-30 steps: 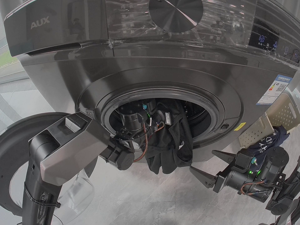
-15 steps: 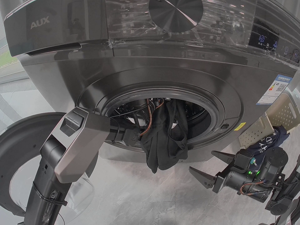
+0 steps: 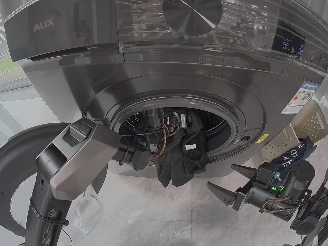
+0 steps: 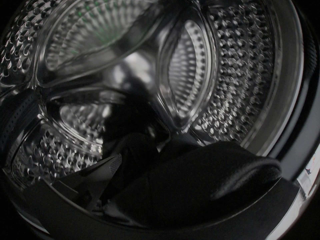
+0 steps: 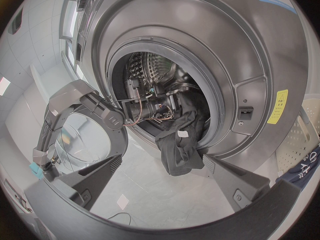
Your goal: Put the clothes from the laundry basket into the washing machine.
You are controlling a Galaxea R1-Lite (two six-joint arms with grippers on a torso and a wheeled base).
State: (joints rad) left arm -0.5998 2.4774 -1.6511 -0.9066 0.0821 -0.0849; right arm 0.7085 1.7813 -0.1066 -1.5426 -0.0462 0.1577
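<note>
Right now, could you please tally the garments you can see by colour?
Black garment, hanging out over the washing machine door rim: 1
Navy garment, draped on the laundry basket: 1
Total: 2

Crowded at the washing machine's mouth (image 3: 235, 127): left arm (image 3: 85, 154) through the left half, black garment (image 3: 177, 161) draped over the lower rim. Free in the mouth's right half and deeper in the drum (image 4: 240, 67). Open floor (image 3: 153, 212) in front, between door (image 3: 17, 168) and laundry basket (image 3: 280, 144).
</note>
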